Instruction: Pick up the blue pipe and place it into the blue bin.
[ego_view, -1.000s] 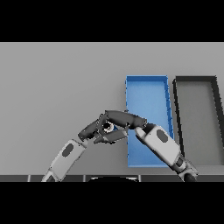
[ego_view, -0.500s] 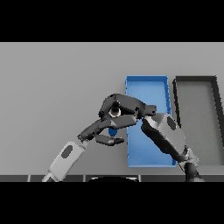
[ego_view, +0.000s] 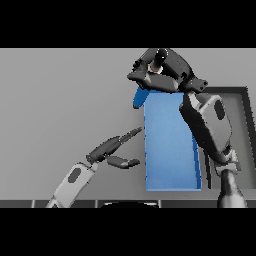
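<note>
**Pipe lifted, not yet in the bin**

The blue pipe (ego_view: 140, 98) hangs from the right hand (ego_view: 161, 75), whose fingers curl round it, at the far left corner of the blue bin (ego_view: 170, 145); pickup looks done, lowering and release remain; the left hand (ego_view: 111, 150) rests open-fingered just beside the bin.

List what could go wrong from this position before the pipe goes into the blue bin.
1. The blue pipe hangs from the right hand over the blue bin's far left corner, partly outside the rim; released here, it might land on the table.
2. Only the pipe's lower end shows below the hand, so grip security is unclear; it could slip early.
3. The left hand sits open beside the bin's left wall and could get in the way.
</note>
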